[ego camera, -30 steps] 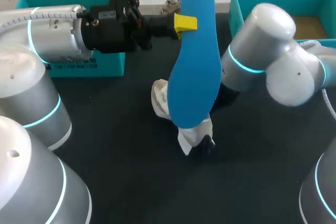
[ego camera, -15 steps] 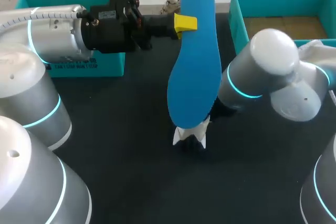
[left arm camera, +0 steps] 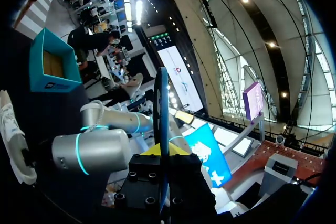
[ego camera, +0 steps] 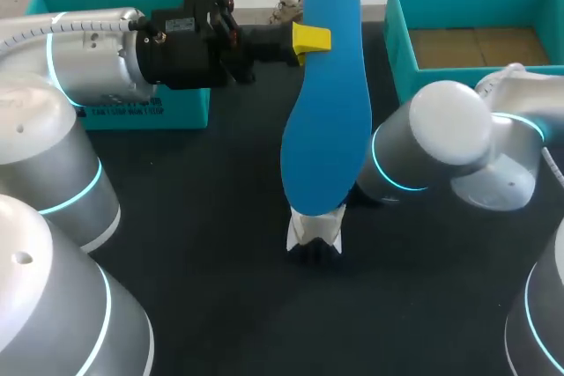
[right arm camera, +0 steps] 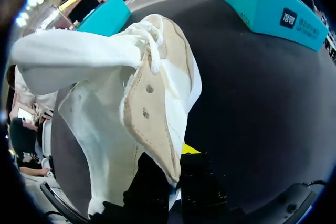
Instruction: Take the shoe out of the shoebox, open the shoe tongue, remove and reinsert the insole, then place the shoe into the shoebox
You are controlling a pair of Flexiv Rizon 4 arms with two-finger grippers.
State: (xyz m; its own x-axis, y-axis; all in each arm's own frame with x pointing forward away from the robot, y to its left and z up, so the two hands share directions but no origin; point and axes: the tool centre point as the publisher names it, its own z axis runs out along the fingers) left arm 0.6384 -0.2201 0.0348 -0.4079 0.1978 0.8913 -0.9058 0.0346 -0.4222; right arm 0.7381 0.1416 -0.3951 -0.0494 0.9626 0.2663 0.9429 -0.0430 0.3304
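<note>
One white canvas shoe (ego camera: 314,230), clamped in right fingers (right arm camera: 190,149), has swung beneath the one flat blue foam insole (ego camera: 326,94), clamped in left fingers (ego camera: 310,39).

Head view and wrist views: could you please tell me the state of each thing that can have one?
insole: out of the shoe, held in the air.
shoe: out of the shoebox, held, without its insole.
shoebox: open, no shoe inside.
left tool: shut on the insole.
right tool: shut on the shoe.
</note>
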